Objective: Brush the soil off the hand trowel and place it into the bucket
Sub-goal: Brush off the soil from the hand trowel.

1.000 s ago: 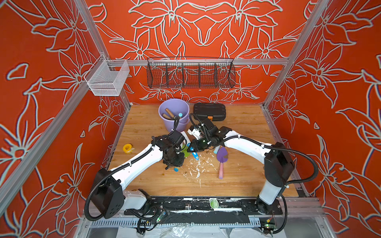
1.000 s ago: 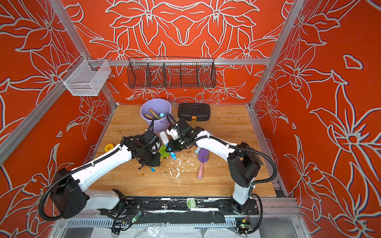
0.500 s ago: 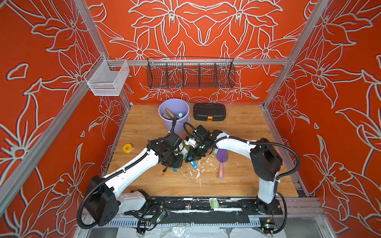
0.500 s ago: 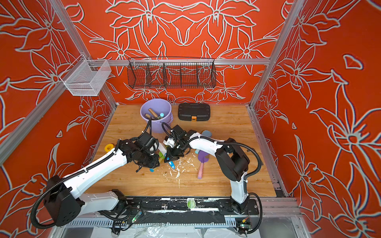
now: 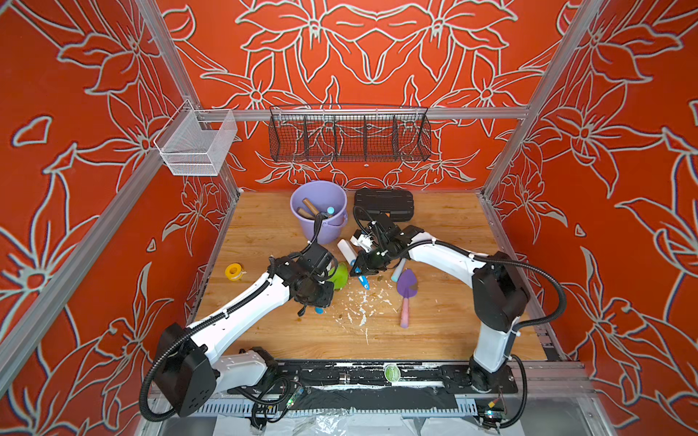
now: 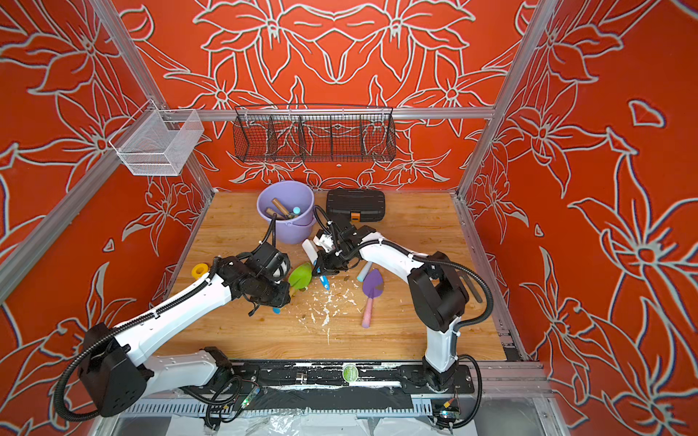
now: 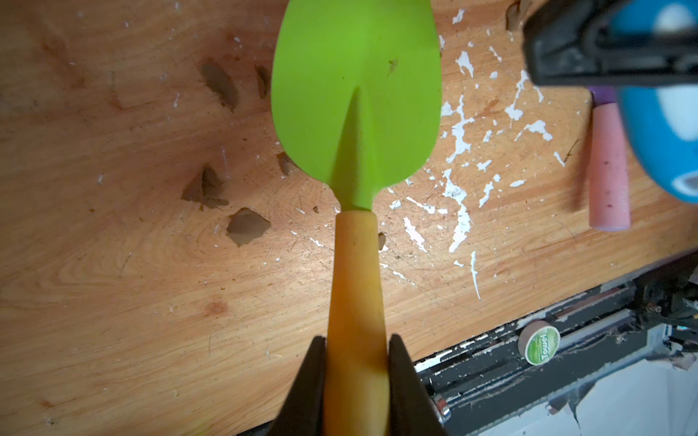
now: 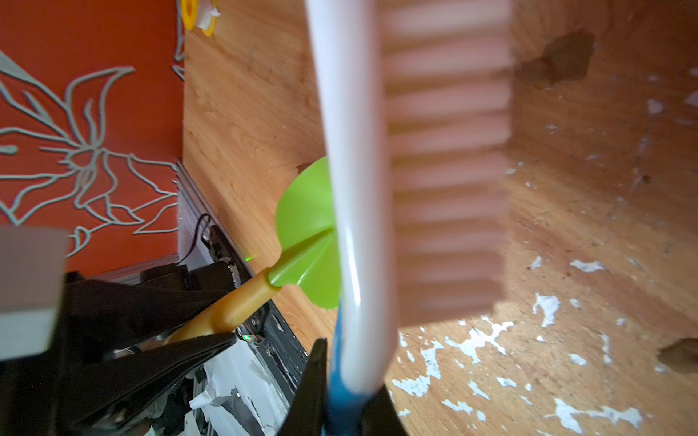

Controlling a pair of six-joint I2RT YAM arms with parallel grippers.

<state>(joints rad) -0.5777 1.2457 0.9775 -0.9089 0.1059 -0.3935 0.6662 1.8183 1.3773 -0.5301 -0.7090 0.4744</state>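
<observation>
Bucket holds wooden-handled tools. Left claw grasps the green trowel, right claw grasps the brush; positions are nearly the same as one second ago.

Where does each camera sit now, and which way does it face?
Top views: high above the front, looking down on the table; left arm, right arm show.
Left wrist: on its arm, looking along the left fingers to the green trowel they clamp.
Right wrist: on its arm, looking along the brush in the right fingers.
Shared by all: green trowel.
</observation>
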